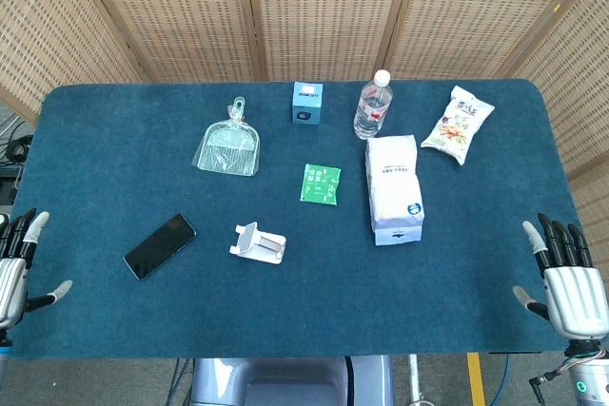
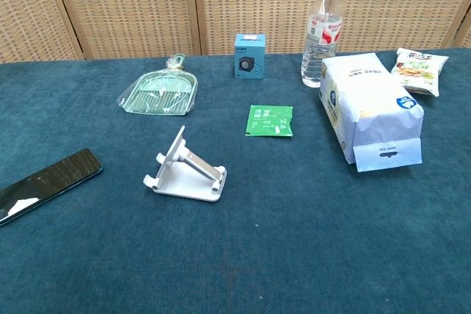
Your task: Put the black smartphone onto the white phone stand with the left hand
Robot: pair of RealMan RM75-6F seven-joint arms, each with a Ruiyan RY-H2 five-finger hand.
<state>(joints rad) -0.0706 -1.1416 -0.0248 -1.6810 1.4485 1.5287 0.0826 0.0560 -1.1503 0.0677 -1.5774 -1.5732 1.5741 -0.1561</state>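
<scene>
Nearest the robot, both hands wait at the table's front corners, fingers spread and holding nothing: the left hand [image 1: 19,263] sits closest to the job, the right hand [image 1: 569,278] well away from it. The black phone [image 1: 160,246] lies flat on the blue cloth [image 1: 314,311] near the left hand, so the reach looks short. Just beside it to the right, the white stand [image 1: 257,242] is empty, and nothing has started yet. Farther back lie a green packet [image 1: 321,183], a white bag [image 1: 394,187], a dustpan [image 1: 228,147], a small blue box [image 1: 307,103], a water bottle [image 1: 373,105] and a snack bag [image 1: 458,124], clear of the working path.
</scene>
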